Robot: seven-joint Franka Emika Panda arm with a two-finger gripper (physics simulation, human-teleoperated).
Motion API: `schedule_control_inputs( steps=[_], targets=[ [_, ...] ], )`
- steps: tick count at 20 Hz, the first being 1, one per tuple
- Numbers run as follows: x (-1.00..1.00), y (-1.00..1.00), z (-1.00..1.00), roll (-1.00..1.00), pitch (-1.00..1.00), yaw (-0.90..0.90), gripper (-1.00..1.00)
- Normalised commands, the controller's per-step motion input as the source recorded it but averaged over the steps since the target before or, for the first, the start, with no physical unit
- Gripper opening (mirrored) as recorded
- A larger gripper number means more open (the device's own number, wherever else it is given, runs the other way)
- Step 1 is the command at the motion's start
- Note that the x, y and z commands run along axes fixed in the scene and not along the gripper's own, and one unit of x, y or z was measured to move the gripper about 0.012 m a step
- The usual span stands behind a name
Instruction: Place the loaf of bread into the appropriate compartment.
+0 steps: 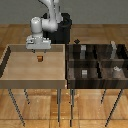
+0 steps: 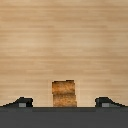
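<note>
While the exterior view takes in the whole scene, the wrist view shows only a small patch of it at close range. In the exterior view the gripper [image 1: 38,49] hangs over the far part of a light wooden tray [image 1: 10,75], and the loaf of bread [image 1: 39,59] sits on the tray floor just beneath it, a tiny orange-brown block near the tray's middle. From there I cannot see whether the fingers reach the loaf; there seems to be a sliver of space between them.

The wrist view settles more. The loaf of bread [image 2: 64,93] lies on pale wood grain, upright, with a darker crusty band across it, and the two dark fingertips [image 2: 21,102] stand well out to either side of it, touching nothing. The gripper [image 2: 64,103] is spread wide with the loaf centred in the gap.

Only the exterior view shows the dark bin [image 1: 70,75] at its right, just beside the tray and split into four walled quarters. The near quarter next to the tray [image 1: 76,73] holds one small low grey block [image 1: 84,73]. Tall grey boxes stand in the far quarters, and a whitish rounded item [image 1: 116,69] lies in the near outer one.

Both tray and bin rest on thin metal legs above a wooden plank floor [image 1: 40,110].
</note>
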Motion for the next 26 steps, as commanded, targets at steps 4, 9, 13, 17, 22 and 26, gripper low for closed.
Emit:
schedule_control_inputs(
  steps=[4, 9, 13, 17, 22, 26],
  targets=[
    [0.00, 0.00, -0.75, 0.00, 0.00, 0.00, 1.00],
    [0.00, 0.00, -0.80, 0.00, 0.00, 0.00, -1.00],
    [0.00, 0.00, 0.00, 0.00, 0.00, 0.00, -1.00],
    [0.00, 0.00, 0.25, 0.00, 0.00, 0.00, -1.00],
    [0.00, 0.00, 0.60, 0.00, 0.00, 0.00, -1.00],
    [0.00, 0.00, 1.00, 0.00, 0.00, 0.00, -1.00]
  ],
)
